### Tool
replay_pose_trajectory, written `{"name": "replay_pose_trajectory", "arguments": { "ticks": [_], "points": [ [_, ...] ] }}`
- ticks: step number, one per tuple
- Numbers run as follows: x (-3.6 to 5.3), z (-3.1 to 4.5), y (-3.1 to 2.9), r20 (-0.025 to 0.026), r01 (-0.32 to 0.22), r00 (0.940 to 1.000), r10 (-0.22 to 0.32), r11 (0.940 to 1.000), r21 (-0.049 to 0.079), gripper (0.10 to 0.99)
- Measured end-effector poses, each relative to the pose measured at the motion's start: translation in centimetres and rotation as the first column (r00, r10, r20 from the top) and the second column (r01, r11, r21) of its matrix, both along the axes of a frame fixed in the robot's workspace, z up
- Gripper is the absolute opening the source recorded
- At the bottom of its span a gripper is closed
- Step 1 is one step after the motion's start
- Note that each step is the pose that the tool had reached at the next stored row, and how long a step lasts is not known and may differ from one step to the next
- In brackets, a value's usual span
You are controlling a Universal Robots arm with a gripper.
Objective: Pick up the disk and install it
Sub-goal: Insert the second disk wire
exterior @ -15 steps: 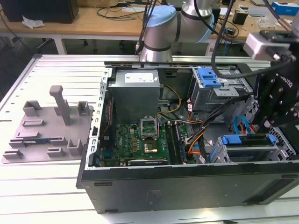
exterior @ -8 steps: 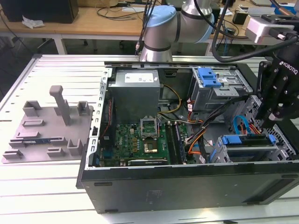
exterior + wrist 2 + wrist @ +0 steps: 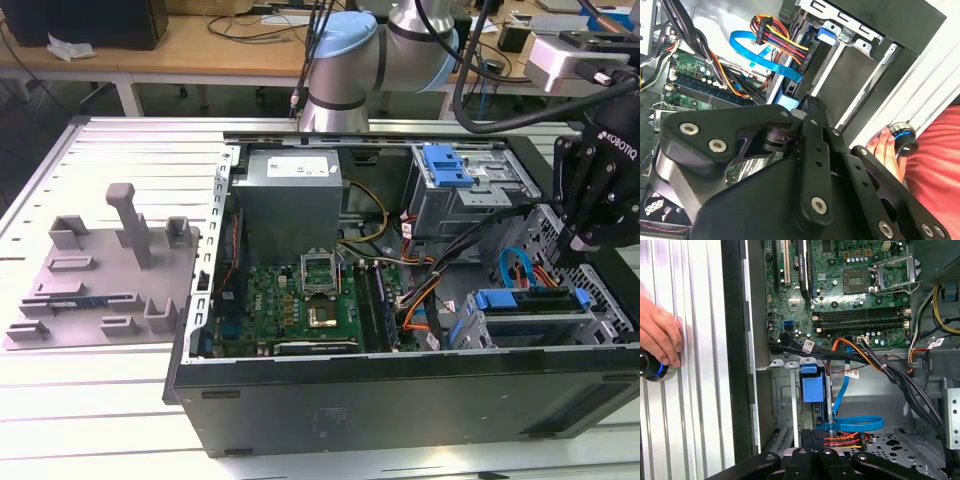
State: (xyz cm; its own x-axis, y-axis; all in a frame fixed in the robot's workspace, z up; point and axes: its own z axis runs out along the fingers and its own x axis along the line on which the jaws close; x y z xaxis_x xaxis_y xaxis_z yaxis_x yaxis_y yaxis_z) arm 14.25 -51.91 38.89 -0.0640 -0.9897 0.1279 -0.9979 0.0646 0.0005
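Black linkage of my own gripper sits closest in both wrist views. Its two finger bars are drawn narrow, close against each other, and I see nothing clamped between them. In the exterior view I hang over the open computer case, at the exterior view's right end, just above the drive cage.

My task's thing, the disk, lies in that cage with its blue carrier bracket showing along the upper edge. It is directly under me and apart from my fingertips. In the first wrist view the bracket's blue face sits in the slot, beside the case wall. A flat blue data cable loops near it, next to a bundle of red, orange and yellow power wires.

Farther in lies the green motherboard with its open processor socket. A grey power-supply box stands beyond it in the exterior view.

Outside the case, a person's hand rests on a round knob with a blue ring on the ribbed metal table. A grey fixture plate lies on the table at the exterior view's left.
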Motion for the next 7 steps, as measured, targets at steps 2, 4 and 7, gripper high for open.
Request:
{"name": "replay_pose_trajectory", "arguments": {
  "ticks": [2, 4, 7],
  "points": [
    [0.0, 0.0, 0.0, 0.0, 0.0, 1.0, 0.0, 1.0, 0.0, 0.106],
    [0.0, 0.0, 0.01, 0.0, 0.0, 1.0, 0.0, 1.0, 0.0, 0.106],
    [0.0, 0.0, 0.01, 0.0, 0.0, 1.0, 0.0, 1.0, 0.0, 0.106]
  ]
}}
